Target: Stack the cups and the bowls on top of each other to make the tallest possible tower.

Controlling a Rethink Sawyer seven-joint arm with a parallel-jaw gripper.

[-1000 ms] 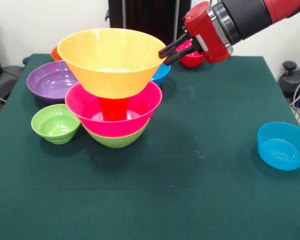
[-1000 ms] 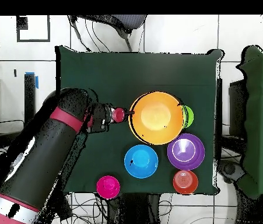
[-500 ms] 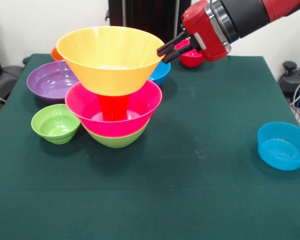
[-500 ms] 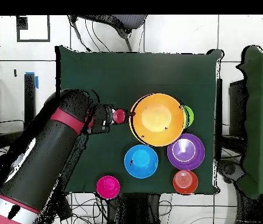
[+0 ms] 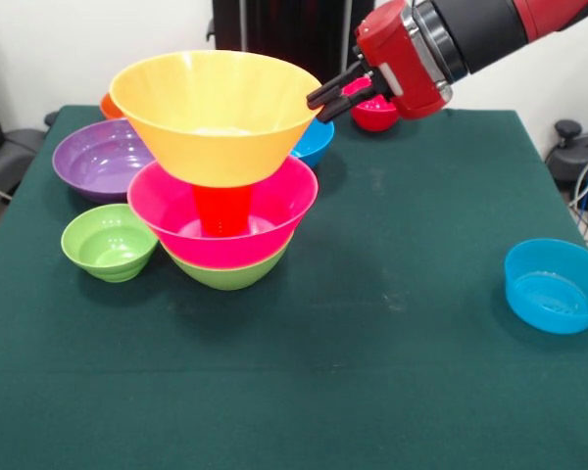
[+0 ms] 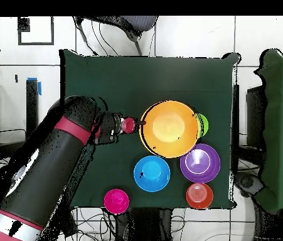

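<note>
The tower stands left of centre: a green bowl (image 5: 230,274) lowest, a pink bowl (image 5: 176,211) nested in it, and a red cup (image 5: 222,211) standing in the pink bowl. A large orange bowl (image 5: 219,113) sits on top of the cup. My gripper (image 5: 321,101) reaches in from the right, shut on this bowl's right rim. In the overhead view the large orange bowl (image 6: 169,128) covers the stack, with the gripper (image 6: 137,124) at its left rim.
A purple bowl (image 5: 98,157), a small green bowl (image 5: 108,242) and a small orange bowl (image 5: 107,103) lie left of the tower. Behind it are a blue bowl (image 5: 316,142) and a small red bowl (image 5: 376,116). Another blue bowl (image 5: 556,286) sits far right.
The gripper has moved slightly, and the large orange bowl has shifted a little with it. Nothing else moved.
</note>
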